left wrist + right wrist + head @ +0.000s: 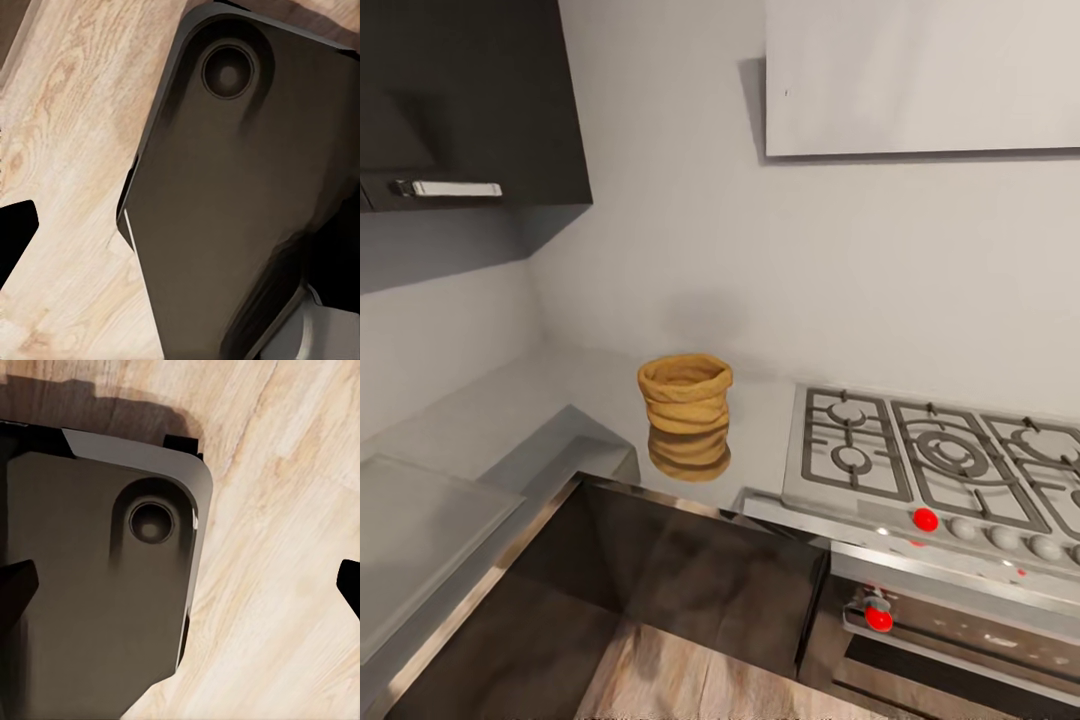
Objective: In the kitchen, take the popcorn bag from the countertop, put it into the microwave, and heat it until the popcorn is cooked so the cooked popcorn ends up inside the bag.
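Dark cabinet fronts [690, 590] and a strip of wooden floor [690, 680] lie nearest in the head view, just below the edge of the grey bench [540, 400]. On that bench, a little back from the edge and near the corner of the walls, stands the popcorn bag [685, 416], upright, mouth open, its ridged sides mirrored in the glossy top. It looks soft and light, likely to crumple under a hard squeeze; I judge the best hold to be across the thick rolled rim or round the upper ridges, with gentle pressure so it stays upright and nothing spills. Just to its right sits the gas hob [940, 460] with raised grates and red-marked knobs, close enough that an arm coming from that side must clear it. A dark wall cabinet [470, 100] hangs above on the left, a white hood [920, 75] above the hob. Both wrist views look down on wooden floor and a dark robot body panel [240, 210]; in the right wrist view dark finger tips at opposite edges suggest the right claw [180, 585] stands wide open. Whether the left claw is open I cannot tell.
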